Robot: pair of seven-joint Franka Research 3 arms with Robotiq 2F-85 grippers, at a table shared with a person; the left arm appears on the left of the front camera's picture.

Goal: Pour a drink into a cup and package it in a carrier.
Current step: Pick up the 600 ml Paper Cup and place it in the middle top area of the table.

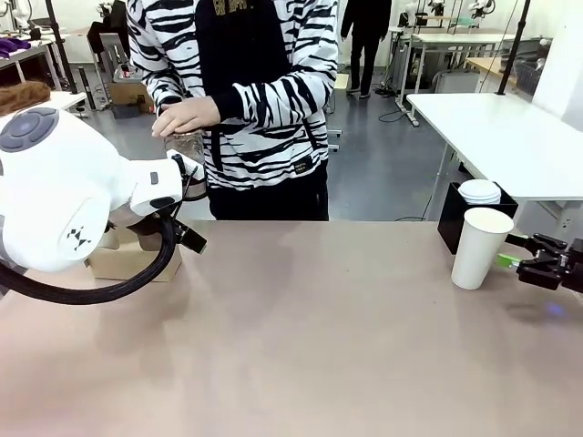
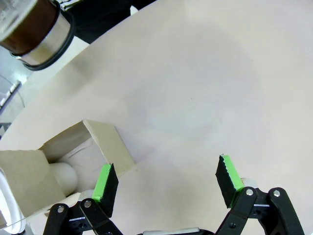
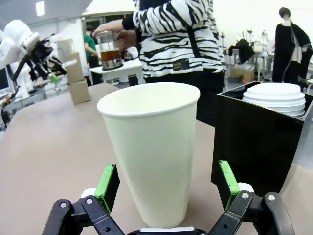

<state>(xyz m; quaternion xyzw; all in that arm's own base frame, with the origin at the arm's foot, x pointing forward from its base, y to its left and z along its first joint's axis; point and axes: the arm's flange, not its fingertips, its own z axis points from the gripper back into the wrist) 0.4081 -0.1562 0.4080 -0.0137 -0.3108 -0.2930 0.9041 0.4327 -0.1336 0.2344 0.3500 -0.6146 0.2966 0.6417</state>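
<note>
While the right gripper (image 3: pixel 167 182) moves in, jaws apart, toward the upright white cup (image 1: pixel 481 248) beside a black box (image 1: pixel 451 218), the left gripper (image 2: pixel 166 176), jaws apart, hovers beside the carrier (image 2: pixel 105 142).

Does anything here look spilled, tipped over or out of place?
Nothing stands out. The tall white paper cup stands upright, the table looks dry, the cardboard carrier sits level, and the person holds the glass pitcher upright.

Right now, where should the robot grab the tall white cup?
Probably the cup around its lower middle, from the robot's right, where the open right gripper faces it. It stands upright and tapers downward, so the pads fit its round wall.
</note>
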